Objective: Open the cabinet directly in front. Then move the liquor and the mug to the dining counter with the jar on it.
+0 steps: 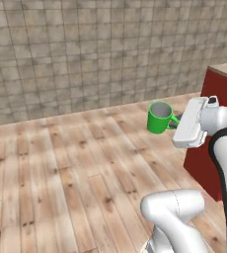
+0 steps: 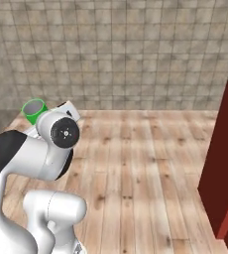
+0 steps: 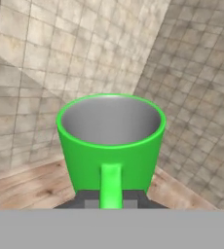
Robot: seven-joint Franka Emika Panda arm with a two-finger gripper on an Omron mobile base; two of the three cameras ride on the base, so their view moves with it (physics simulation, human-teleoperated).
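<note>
Mug point(image 1: 159, 117) is riding upright in the air above the wood floor point(image 1: 61, 168), its handle pinched in the closed gripper point(image 3: 111, 200), so I'm judging the robot to be carrying it toward the dining counter, with setting it down not yet done. Nearby I'm seeing a red cabinet side point(image 1: 211, 133) with a pale top and a tiled wall point(image 1: 86, 54), while the liquor's whereabouts I cannot tell. I'm counting 1 mug, 1 gripper, 1 arm point(image 2: 31, 154), 1 red unit.
</note>
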